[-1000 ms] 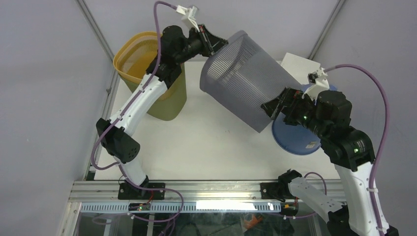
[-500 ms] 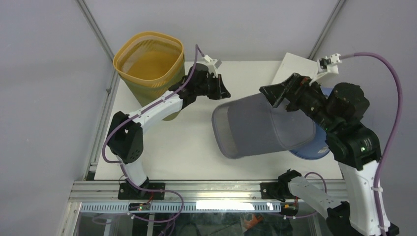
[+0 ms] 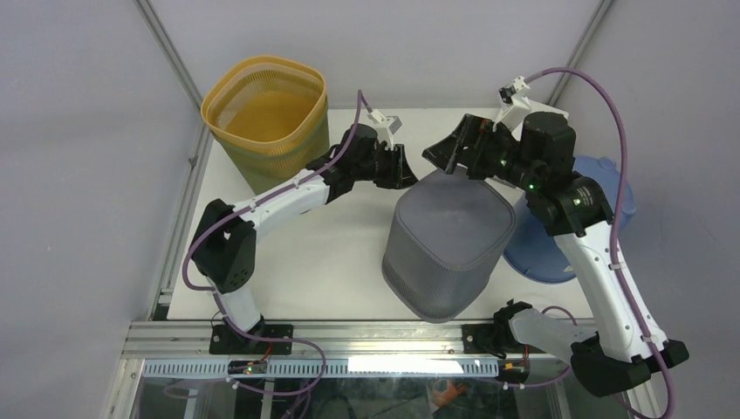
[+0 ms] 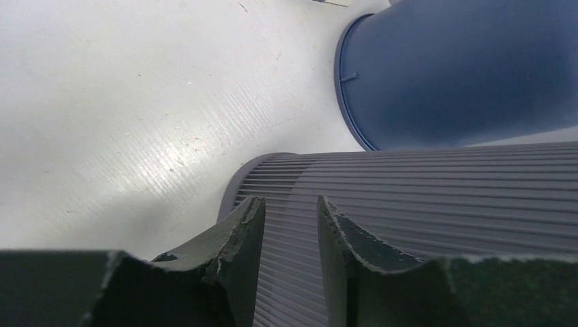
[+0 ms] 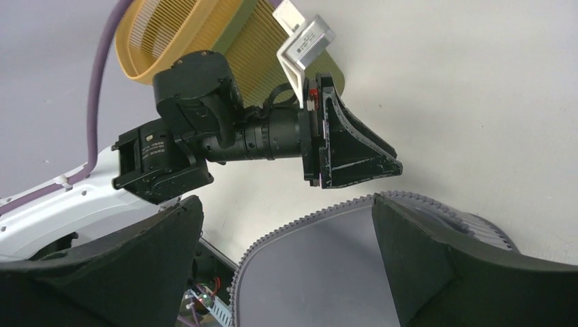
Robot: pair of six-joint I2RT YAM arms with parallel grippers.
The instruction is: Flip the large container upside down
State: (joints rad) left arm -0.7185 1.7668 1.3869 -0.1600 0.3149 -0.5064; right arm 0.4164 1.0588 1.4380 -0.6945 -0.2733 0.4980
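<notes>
1. Large container (image 3: 449, 236): grey and ribbed. It stands mouth-down on the table (image 3: 297, 253) with its flat base up, so I judge the turn done.
2. Right gripper (image 3: 452, 150): just above the container's far edge. Its fingers are spread wide with nothing between them, so the container's weight rests on the table alone.
3. Left gripper (image 3: 403, 170): just beside the container's far-left corner. Its fingers (image 4: 249, 225) are a narrow gap apart and hold nothing. I cannot tell whether it touches; I take it for a steadying guard.
4. Yellow basket (image 3: 266, 105): well apart, to the far left of the container.
5. Blue tub (image 3: 558, 249): close against the container's right side and partly hidden by it.
</notes>
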